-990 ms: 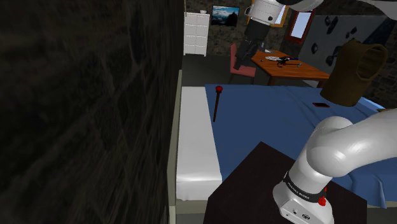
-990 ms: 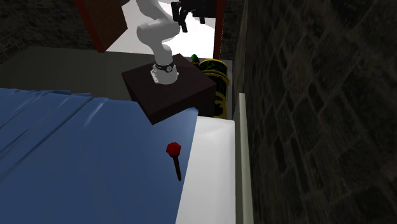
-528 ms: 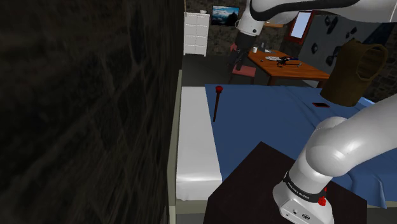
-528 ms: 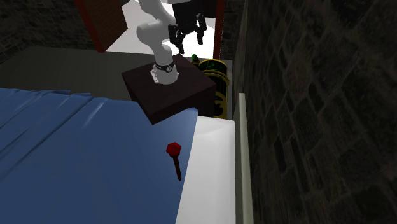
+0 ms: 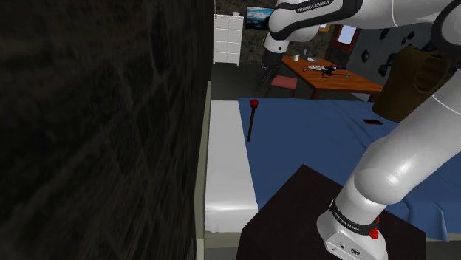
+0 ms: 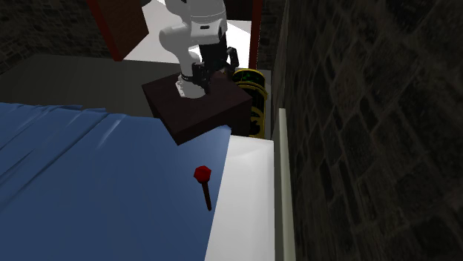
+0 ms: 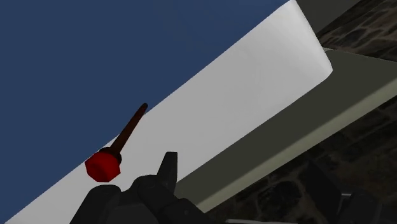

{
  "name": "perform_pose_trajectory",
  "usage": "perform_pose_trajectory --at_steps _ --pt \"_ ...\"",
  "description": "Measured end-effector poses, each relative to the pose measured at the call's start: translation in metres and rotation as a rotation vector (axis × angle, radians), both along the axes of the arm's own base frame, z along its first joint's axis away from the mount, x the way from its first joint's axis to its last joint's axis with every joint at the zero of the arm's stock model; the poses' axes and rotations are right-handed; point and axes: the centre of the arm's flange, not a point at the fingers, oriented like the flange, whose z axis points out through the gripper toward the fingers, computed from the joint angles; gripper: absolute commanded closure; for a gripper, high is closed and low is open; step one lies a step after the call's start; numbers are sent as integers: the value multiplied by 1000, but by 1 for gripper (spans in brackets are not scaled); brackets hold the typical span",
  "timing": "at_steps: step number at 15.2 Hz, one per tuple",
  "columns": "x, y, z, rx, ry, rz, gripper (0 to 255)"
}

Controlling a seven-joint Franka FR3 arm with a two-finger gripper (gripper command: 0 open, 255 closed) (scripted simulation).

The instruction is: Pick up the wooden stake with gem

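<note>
The pincer [image 6: 216,65] hung over the red-gemmed stake [image 5: 251,120] standing on the bed [image 5: 318,137] (released or clenched, I couldn't tell).

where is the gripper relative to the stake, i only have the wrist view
observer: the gripper hangs well above the blue cover, clear of the stake.
operator: which way does the stake point
observer: gem end up, shaft down, beside the white strip.
operator: anything else on the cover
observer: a small dark flat thing, far toward the shoulder view's right.
</note>
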Motion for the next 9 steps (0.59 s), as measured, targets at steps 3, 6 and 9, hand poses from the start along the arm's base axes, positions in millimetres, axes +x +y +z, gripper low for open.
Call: perform_pose_trajectory --at_steps 3,6,9 --pt "25 -27 -20 -9 17 -9 0" --pt "51 -48 -39 -17 33 -18 0" --pt "76 -70 -62 -25 49 -26 0"
